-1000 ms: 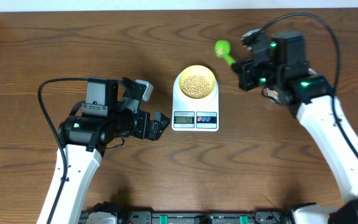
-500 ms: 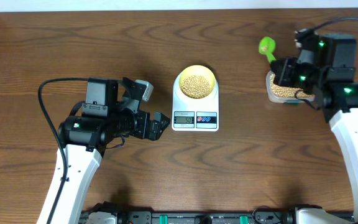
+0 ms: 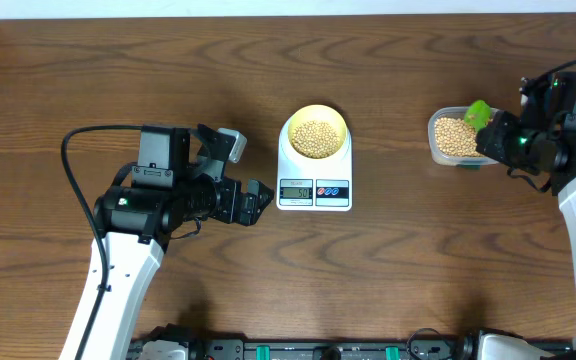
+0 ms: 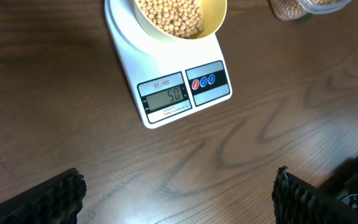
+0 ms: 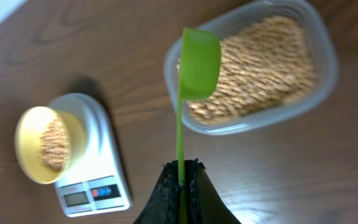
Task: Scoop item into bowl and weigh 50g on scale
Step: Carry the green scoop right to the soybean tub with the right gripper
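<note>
The beans (image 3: 314, 137) lie heaped in the pale yellow bowl (image 3: 315, 110), which sits on the far half of the white scale (image 3: 314, 190) at the middle of the table; the grey display at the scale's near edge shows digits that look like 50, with a red and a blue button just to its right. More beans fill a clear plastic tub (image 3: 432, 140) well apart to the right of the scale. The right gripper (image 5: 181, 177) is clamped tight on the thin handle of a green scoop (image 5: 199, 62), whose cup hangs over the tub, turned on its side so that its inside cannot be seen from the wrist camera. That arm reaches in from the right edge, its white forearm running toward the near right corner and its black wrist just right of the tub. The left gripper (image 4: 178, 196) stands spread wide with nothing between its fingers, well above bare wood just left of the scale and touching nothing; its arm bends up from the near left, with a black cable looping out to the left. The table (image 3: 168, 70) is dark brown wood with strong grain, and a pale strip of wall or floor shows along the far edge.
</note>
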### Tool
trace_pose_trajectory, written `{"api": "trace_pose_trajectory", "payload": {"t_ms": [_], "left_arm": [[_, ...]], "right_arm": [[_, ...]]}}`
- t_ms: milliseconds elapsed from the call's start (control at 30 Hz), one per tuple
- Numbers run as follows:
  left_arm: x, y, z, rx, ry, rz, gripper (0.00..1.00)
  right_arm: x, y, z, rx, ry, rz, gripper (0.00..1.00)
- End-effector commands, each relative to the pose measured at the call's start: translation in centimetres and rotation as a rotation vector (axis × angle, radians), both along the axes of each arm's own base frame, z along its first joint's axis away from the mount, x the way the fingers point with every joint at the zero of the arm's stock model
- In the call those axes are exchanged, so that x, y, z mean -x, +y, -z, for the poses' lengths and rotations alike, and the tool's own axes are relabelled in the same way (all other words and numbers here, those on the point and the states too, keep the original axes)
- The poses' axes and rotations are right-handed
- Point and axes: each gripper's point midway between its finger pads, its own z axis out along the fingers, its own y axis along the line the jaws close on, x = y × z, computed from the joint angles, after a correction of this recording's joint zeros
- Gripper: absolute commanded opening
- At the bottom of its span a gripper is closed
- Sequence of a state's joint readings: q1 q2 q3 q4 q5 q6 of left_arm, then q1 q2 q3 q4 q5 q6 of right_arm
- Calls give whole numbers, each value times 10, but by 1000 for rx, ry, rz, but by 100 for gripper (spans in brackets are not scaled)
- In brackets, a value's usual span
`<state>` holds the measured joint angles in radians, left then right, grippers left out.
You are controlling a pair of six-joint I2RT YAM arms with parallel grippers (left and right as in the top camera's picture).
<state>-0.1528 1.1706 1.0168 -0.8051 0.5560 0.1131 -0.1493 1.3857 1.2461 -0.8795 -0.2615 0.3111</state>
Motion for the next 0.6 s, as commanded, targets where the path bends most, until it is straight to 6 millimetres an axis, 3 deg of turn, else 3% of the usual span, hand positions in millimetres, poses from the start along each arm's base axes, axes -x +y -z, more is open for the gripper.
{"api": "trace_pose_trajectory", "payload": {"t_ms": [0, 267, 567], "left_arm": [[1, -3, -2, 8, -7, 23, 98], [1, -3, -2, 8, -7, 23, 98], [1, -3, -2, 8, -7, 23, 98]], "right_arm": [[4, -20, 2, 86, 18, 72, 2], [7, -22, 22, 89, 99, 76, 2], [9, -41, 56, 203, 222, 77, 1]]}}
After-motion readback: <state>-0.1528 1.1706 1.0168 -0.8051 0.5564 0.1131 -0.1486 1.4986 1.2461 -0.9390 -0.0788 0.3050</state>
